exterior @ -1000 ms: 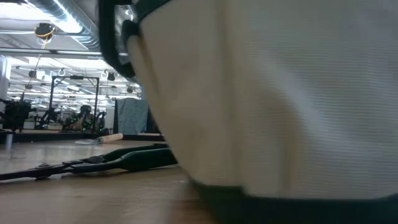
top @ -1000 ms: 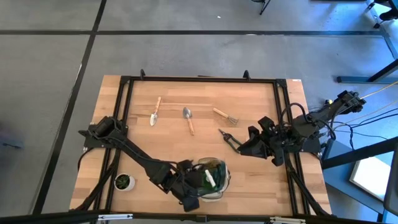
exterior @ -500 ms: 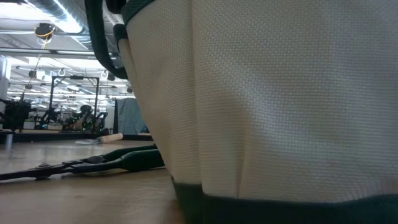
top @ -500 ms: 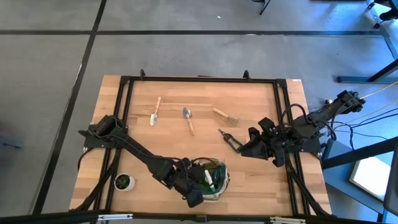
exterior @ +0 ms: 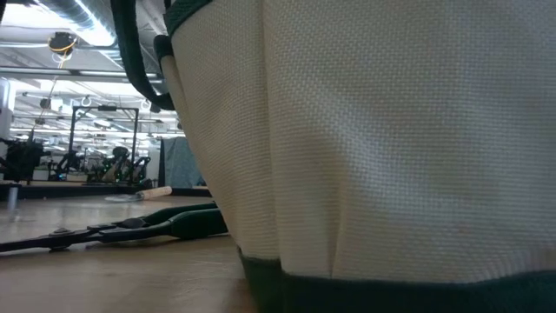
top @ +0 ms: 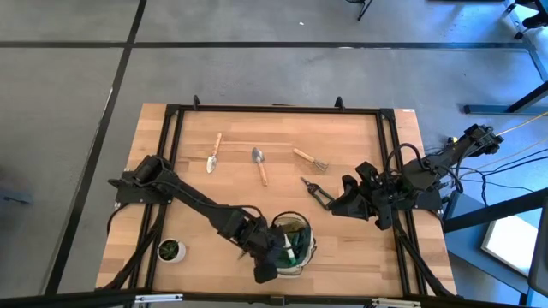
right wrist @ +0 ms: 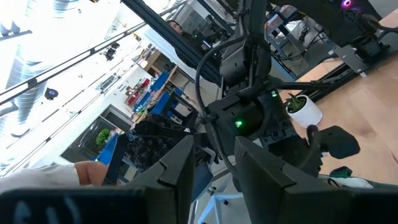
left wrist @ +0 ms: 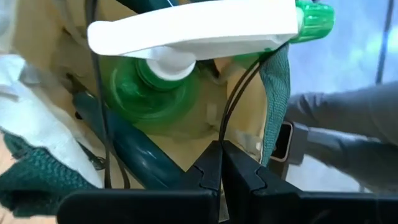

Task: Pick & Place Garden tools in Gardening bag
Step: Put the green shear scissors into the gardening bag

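The gardening bag (top: 301, 229) stands at the table's near middle and fills the low view (exterior: 391, 130). The green spray bottle (left wrist: 149, 93) with its white trigger (left wrist: 186, 28) stands inside it. My left gripper (top: 276, 255) is shut just over the bag's near-left rim, and its fingers (left wrist: 221, 158) point into the opening. My right gripper (top: 332, 205) is open and empty at the table's right. It is far higher than the pruning shears (top: 313, 192), which lie flat on the table (exterior: 130, 228). Two trowels (top: 213, 152) (top: 259, 164) and a fork (top: 308, 159) lie on the far half. My left gripper's shut fingers hang at the bag's opening, near its dark loop handle (left wrist: 124, 146). The handle shows between the fingers.
A small potted plant (top: 170, 250) stands at the near left corner. A black frame (top: 274, 109) runs around the tabletop. Bare wood lies between the bag and the row of tools.
My left gripper has turned a little, over the bag. The bag has shifted only a little and now stands still.
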